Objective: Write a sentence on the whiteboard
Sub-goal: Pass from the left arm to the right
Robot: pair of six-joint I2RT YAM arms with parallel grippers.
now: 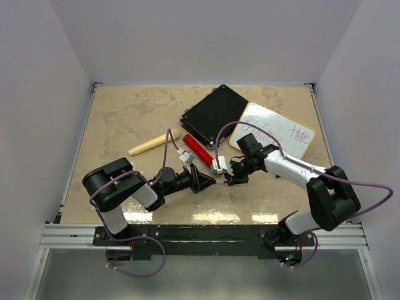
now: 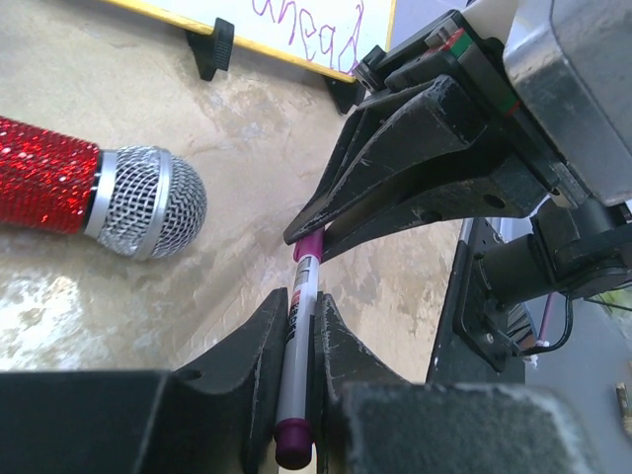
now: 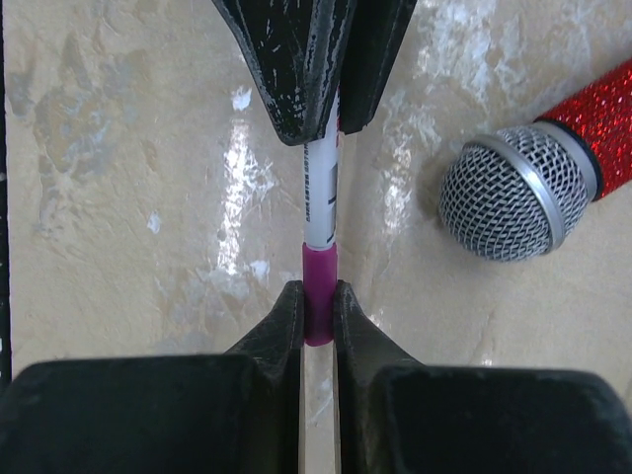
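A white marker (image 2: pixel 296 346) with a magenta cap (image 3: pixel 319 286) hangs level just above the table, held from both ends. My left gripper (image 2: pixel 302 298) is shut on its barrel. My right gripper (image 3: pixel 318 291) faces it and is shut on the cap. In the top view the two grippers meet tip to tip, left (image 1: pixel 209 182) and right (image 1: pixel 230 180), in front of the whiteboard (image 1: pixel 262 115). The whiteboard lies at the back right, with a purple handwritten sentence (image 1: pixel 275 132) across it. Its yellow rim and black clip feet show in the left wrist view (image 2: pixel 286 61).
A red glitter microphone (image 1: pixel 199 150) with a silver mesh head (image 3: pixel 513 193) lies just behind the grippers. A black case (image 1: pixel 214 112) sits beside the whiteboard at the back. A pale wooden stick (image 1: pixel 153 144) lies to the left.
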